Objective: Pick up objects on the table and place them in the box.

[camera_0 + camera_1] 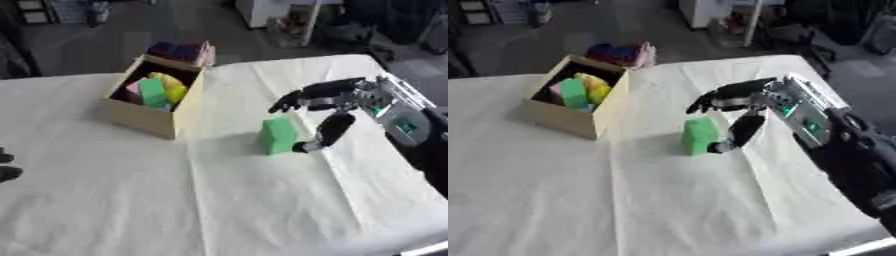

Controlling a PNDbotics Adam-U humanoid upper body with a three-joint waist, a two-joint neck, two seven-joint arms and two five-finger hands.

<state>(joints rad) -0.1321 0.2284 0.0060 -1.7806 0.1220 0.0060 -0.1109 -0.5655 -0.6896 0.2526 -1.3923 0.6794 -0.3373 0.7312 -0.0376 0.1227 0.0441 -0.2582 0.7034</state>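
A green block [277,135] stands upright on the white table [219,200], right of centre. My right hand [328,102] comes in from the right, open; its fingers reach over the block's top and its thumb [332,131] is still short of the block. The tan cardboard box [153,117] sits at the back left and holds several coloured pieces, among them a green one [153,92] and a yellow one [173,86]. Dark fingertips of my left hand [7,167] show at the left edge.
A pile of coloured things, purple, blue and pink [184,51], lies behind the box at the table's far edge. The cloth has creases running from the box toward the front. Floor and furniture lie beyond the table.
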